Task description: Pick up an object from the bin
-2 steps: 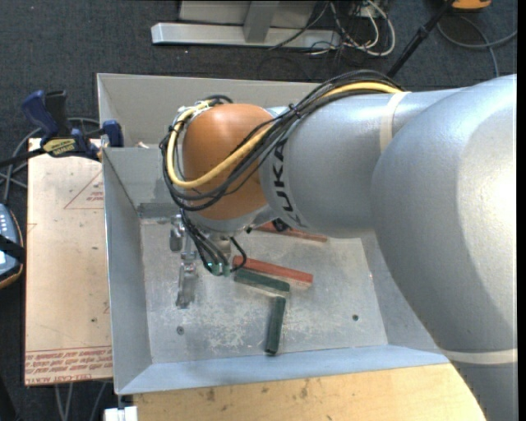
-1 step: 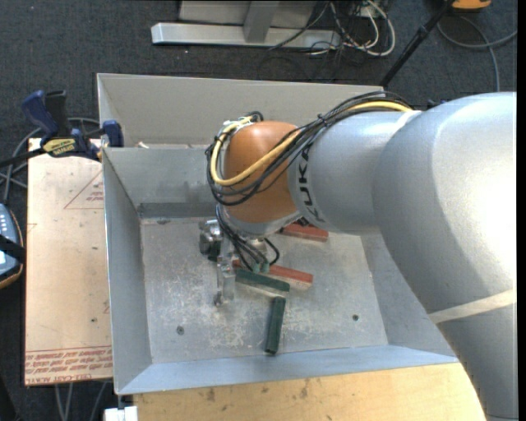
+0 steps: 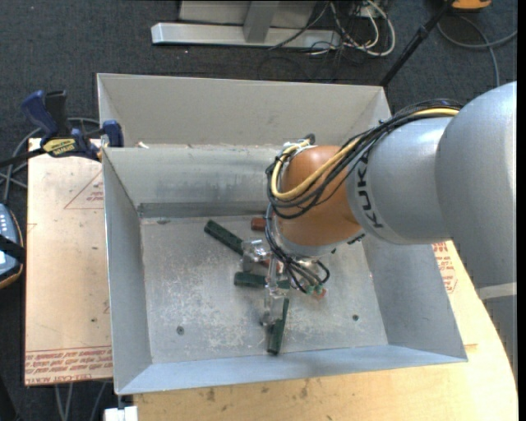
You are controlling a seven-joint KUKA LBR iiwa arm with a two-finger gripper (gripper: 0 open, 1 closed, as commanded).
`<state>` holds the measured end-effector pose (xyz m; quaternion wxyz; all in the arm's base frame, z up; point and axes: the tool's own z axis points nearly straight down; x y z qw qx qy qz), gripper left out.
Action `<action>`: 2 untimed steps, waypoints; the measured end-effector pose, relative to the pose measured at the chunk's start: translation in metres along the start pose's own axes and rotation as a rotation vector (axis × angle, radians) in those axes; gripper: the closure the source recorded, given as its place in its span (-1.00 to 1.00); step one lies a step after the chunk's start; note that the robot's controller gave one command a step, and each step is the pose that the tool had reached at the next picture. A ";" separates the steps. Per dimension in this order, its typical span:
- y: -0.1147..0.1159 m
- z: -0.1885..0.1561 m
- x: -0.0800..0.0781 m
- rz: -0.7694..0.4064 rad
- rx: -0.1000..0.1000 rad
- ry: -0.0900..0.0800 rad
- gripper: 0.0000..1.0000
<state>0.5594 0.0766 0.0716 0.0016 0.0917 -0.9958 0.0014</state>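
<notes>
the arm (image 3: 485, 164), grey and bulky, is looming closest to the lens, coming in from the right with its orange cover (image 3: 316, 197) hanging over the middle of the bin (image 3: 177, 288). the bin is sitting above a dark carpet (image 3: 49, 49), with loose cords (image 3: 362, 25) trailing across the floor behind it. its grey metal floor is showing pale scuffs and a few small dark spots, and its walls are sloping down to it. the gripper (image 3: 271, 298) is pointing down from under the cover, toward the front-middle of the floor, and whether it is released or clenched cannot be told. the front bar (image 3: 277, 327), dark green and slim, is lying right at the gripper's tip and running from there toward the front wall; it is not clear whether the gripper is grasping it. the mid bar (image 3: 249, 279), also dark green but shorter, is lying just left of the gripper. the back bar (image 3: 223, 234), dark green too, is lying tilted farther back and left, near the red bit (image 3: 258, 223) by the cover's edge. that is making three green bars and one red bit.
</notes>
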 end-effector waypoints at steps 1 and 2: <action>0.005 -0.001 -0.002 -0.005 -0.004 -0.004 1.00; 0.024 -0.136 0.010 -0.069 -0.003 -0.013 1.00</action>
